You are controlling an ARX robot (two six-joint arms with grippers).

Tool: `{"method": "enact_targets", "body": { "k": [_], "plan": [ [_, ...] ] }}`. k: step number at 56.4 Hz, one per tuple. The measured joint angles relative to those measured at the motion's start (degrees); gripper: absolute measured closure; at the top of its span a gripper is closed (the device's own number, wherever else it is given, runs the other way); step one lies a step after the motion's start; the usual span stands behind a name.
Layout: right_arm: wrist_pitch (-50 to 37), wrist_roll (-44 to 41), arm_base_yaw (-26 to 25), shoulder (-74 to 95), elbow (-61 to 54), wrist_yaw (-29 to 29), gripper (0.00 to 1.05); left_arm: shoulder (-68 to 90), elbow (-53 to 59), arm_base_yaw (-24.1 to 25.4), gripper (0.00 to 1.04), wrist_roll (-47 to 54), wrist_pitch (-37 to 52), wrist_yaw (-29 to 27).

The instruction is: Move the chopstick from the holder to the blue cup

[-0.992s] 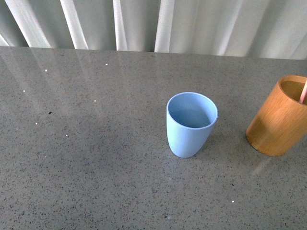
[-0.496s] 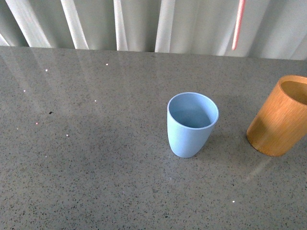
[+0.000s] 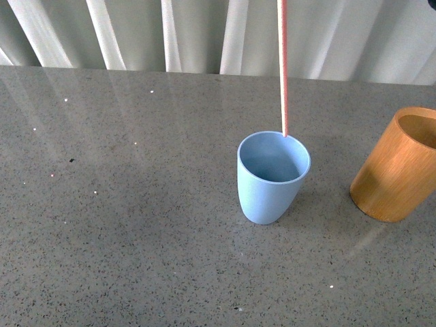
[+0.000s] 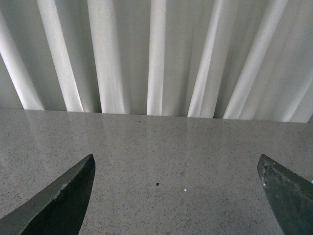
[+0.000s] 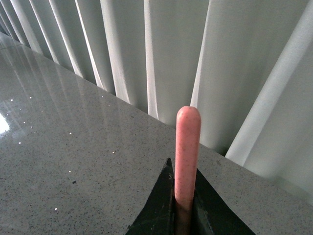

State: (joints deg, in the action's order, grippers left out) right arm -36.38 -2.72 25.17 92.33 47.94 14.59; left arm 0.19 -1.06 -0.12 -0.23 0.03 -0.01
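Note:
The pink chopstick [image 3: 283,68] hangs upright from the top edge of the front view, its lower tip right at the far rim of the blue cup [image 3: 271,178]. Whether the tip is inside the cup or just above the rim I cannot tell. The orange-brown holder [image 3: 396,165] stands tilted-looking at the right edge and shows nothing inside. In the right wrist view my right gripper [image 5: 182,196] is shut on the chopstick [image 5: 187,147], whose rounded end sticks out past the dark fingers. My left gripper [image 4: 176,191] is open over bare table, away from both cups.
The grey speckled countertop [image 3: 136,225] stretches to the left of the cup. White curtains [image 3: 204,34] hang behind the table's far edge. Only a small dark bit of an arm shows in the front view, at the top right corner.
The chopstick rose out of the holder, moved left across the front view and came down; its tip now sits at the blue cup's rim. The holder looks empty.

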Motion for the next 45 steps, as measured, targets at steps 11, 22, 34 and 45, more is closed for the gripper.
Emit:
{"method": "enact_targets", "body": {
  "k": [11,22,34,45],
  "plan": [
    [-2.5,0.9,0.7,3.8,0.0,-0.1,1.03,0.0,0.0,0.0,0.07,0.0,0.0,0.0],
    [-6.7,2.5,0.8,7.5,-0.5,-1.2,1.03,0.0,0.0,0.0,0.07,0.0,0.0,0.0],
    [-8.7,5.4,0.8,9.7,-3.0,-2.0,0.93,0.0,0.0,0.0,0.07,0.0,0.0,0.0],
    [-8.5,9.4,0.0,7.9,-3.5,-2.4,0.61,0.0,0.0,0.0,0.07,0.0,0.0,0.0]
  ]
}}
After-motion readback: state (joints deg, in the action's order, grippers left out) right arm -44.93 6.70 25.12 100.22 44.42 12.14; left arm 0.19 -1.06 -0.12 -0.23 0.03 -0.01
